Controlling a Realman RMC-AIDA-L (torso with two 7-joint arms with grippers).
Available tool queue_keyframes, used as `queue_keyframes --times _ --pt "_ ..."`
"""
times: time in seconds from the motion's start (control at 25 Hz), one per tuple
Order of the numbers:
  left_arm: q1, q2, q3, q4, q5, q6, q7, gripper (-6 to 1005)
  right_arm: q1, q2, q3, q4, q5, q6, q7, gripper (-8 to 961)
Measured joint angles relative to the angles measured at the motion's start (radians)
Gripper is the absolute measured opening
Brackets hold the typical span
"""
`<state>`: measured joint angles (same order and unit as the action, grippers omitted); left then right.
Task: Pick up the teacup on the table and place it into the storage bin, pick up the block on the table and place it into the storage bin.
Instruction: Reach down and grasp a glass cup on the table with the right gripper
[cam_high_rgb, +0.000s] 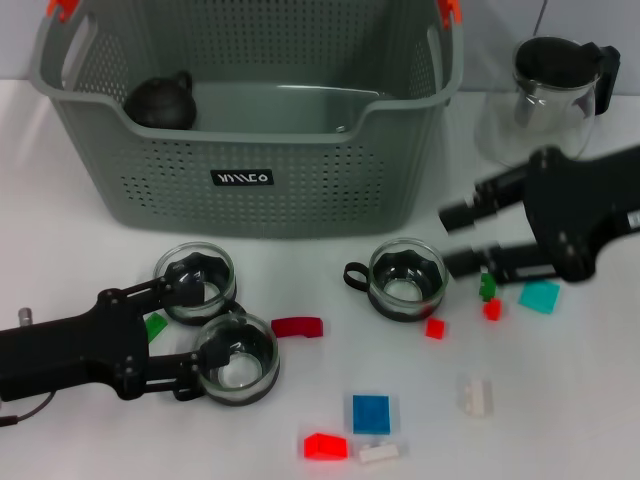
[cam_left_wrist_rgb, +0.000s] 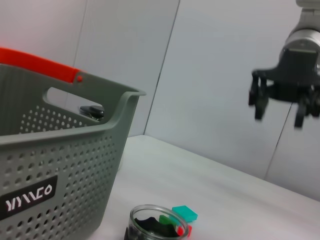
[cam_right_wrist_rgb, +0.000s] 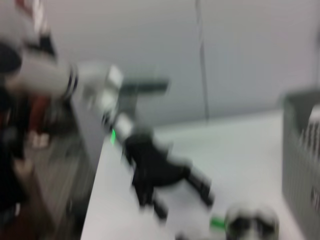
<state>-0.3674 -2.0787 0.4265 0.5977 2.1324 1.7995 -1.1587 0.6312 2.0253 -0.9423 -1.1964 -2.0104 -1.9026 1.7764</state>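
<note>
My left gripper (cam_high_rgb: 195, 335) is held above the white table (cam_high_rgb: 560, 420), its black fingers spread open between two round glass teacups with dark inserts, one (cam_high_rgb: 196, 282) just beside the upper finger and one (cam_high_rgb: 237, 358) by the lower finger; neither is clamped. A small green block (cam_high_rgb: 155, 327) sits just beside that arm. My right gripper (cam_high_rgb: 462, 240) hangs over the table's right side, fingers apart and holding nothing, its tips just beside a third glass teacup with a black handle (cam_high_rgb: 405, 279). Near its lower finger lie a small green block (cam_high_rgb: 487, 286), a small red block (cam_high_rgb: 492, 309) and a flat teal block (cam_high_rgb: 539, 296). The large grey-green perforated storage bin with orange handle clips (cam_high_rgb: 265, 180) stands behind the cups, its front wall near them, with a dark round teapot (cam_high_rgb: 161, 102) inside at its left, near the front wall. A glass teapot with a black lid (cam_high_rgb: 550, 95) stands right of the bin, well behind my right arm. Toward the near edge, bare table separates a red curved piece (cam_high_rgb: 298, 327), a blue square block (cam_high_rgb: 371, 413), a red wedge (cam_high_rgb: 325, 446) and two white blocks (cam_high_rgb: 476, 396).
</note>
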Motion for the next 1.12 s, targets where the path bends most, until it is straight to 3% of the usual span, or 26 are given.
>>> queue_keyframes --times 0.04,0.24,0.44,0.68,1.12 --pt "-0.001 0.001 0.0 -0.001 0.002 0.0 0.0 872 0.0 0.0 0.0 0.0 0.0 0.0 0.0 463" --pt "0.0 0.001 0.0 0.002 0.005 0.017 0.001 872 0.029 0.044 -0.032 -0.088 -0.201 -0.019 0.057 463" --pt "0.006 0.002 0.004 0.002 0.007 0.038 0.004 872 0.08 0.066 -0.093 -0.094 -0.328 -0.014 0.094 462" --pt "0.008 0.002 0.0 0.002 0.008 0.038 0.005 872 0.134 0.071 -0.153 -0.092 -0.415 0.014 0.17 462" --pt "0.001 0.003 0.0 0.002 0.002 0.031 0.007 872 0.161 0.074 -0.398 -0.09 -0.487 0.158 0.303 461"
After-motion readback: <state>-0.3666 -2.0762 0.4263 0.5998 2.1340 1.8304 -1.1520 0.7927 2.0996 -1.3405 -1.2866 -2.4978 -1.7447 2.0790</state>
